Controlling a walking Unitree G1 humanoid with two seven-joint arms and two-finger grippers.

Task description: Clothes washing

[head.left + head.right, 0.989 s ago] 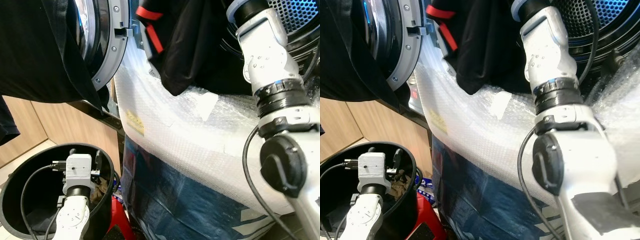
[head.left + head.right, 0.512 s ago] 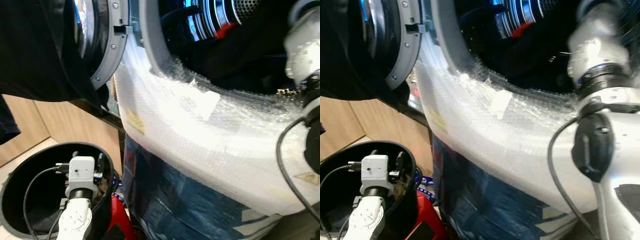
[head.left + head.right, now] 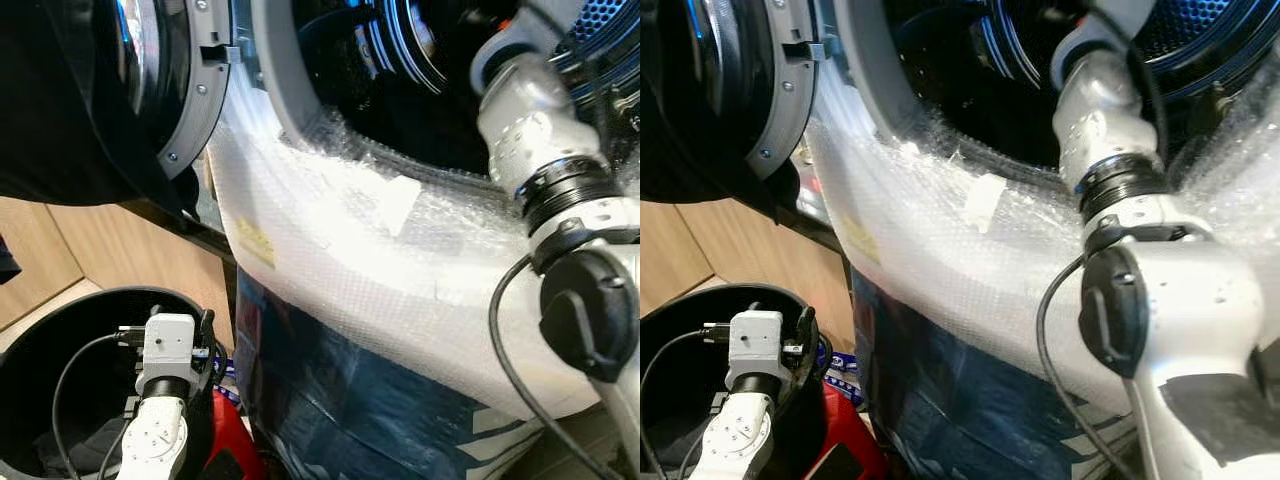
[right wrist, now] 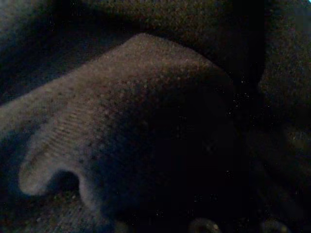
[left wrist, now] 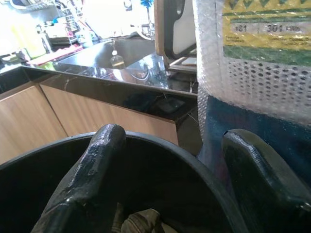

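The washing machine, front wrapped in bubble wrap, stands with its door swung open. The right arm reaches into the drum, dark clothes right against its fingers; their spread I cannot tell. Below, the left gripper is held level, fingers wide apart, above the black bucket, crumpled cloth down inside it.

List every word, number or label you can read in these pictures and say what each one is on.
"$81" and "301": on the green and yellow label under the bubble wrap on the washing machine, seen past the left pincer; the characters around them are blurred.
Yellow sticker on the machine's wrapped front: print too small to read.
White tape patch on the wrap: no text can be made out.
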